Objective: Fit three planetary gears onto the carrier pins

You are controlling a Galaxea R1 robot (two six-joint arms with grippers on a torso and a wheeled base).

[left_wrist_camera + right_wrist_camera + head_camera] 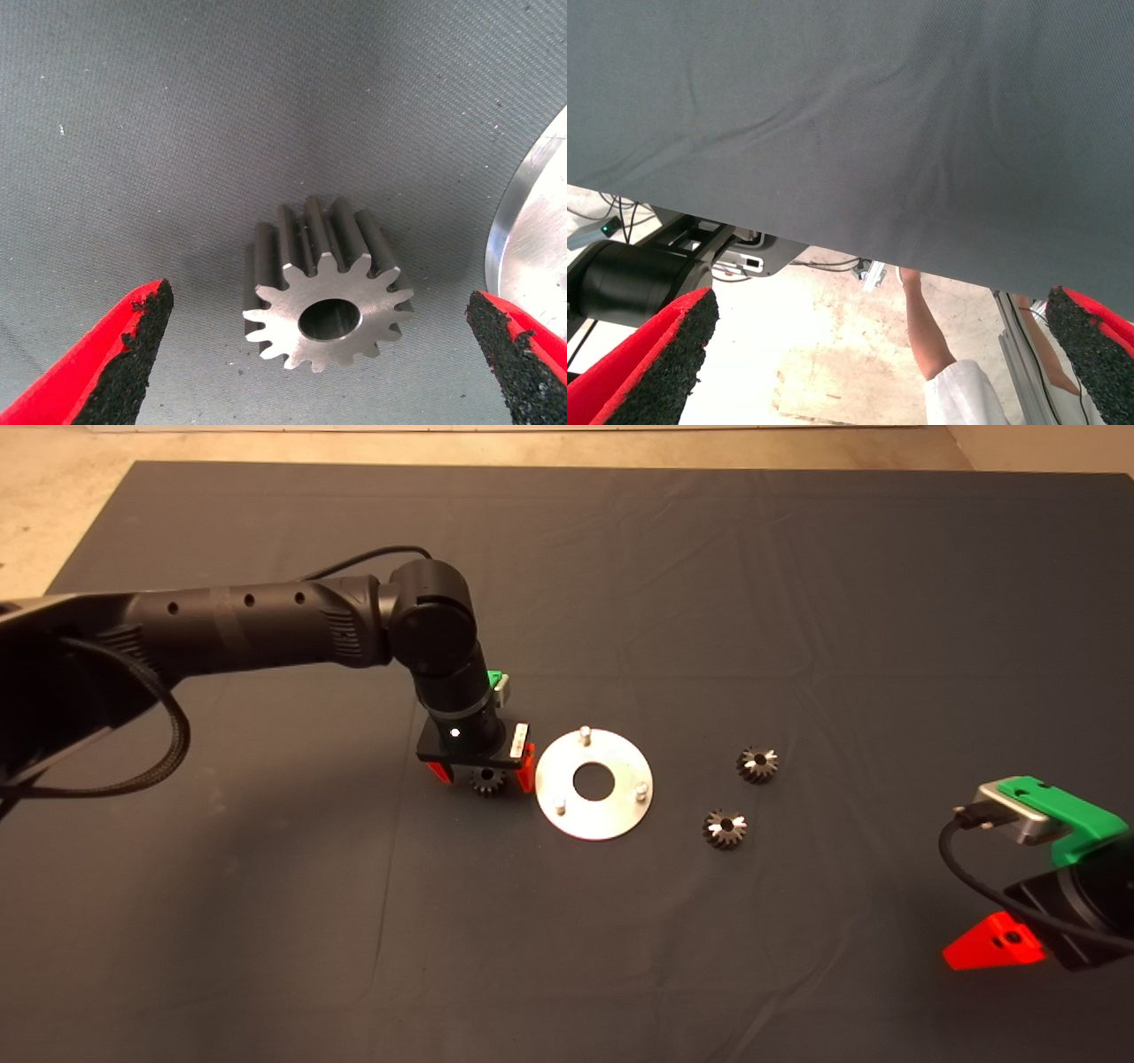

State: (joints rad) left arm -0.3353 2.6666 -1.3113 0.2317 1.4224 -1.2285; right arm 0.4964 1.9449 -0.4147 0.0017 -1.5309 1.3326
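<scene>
A flat round silver plate point(594, 784) with a central hole lies mid-mat; three carrier pins point(584, 734) stand bare near its rim. One planetary gear point(487, 780) lies on the mat just left of the plate. My left gripper point(483, 772) is open and straddles this gear, fingers point(133, 354) on either side without touching it point(323, 297). The plate's edge point(536, 239) shows beside it in the left wrist view. Two more gears point(757, 763) point(725, 829) lie right of the plate. My right gripper point(992, 943) is parked open at the lower right edge.
The dark mat point(620, 584) covers the table, with wrinkles across it. In the right wrist view a person's arm point(930, 336) and equipment show on the floor beyond the mat's edge.
</scene>
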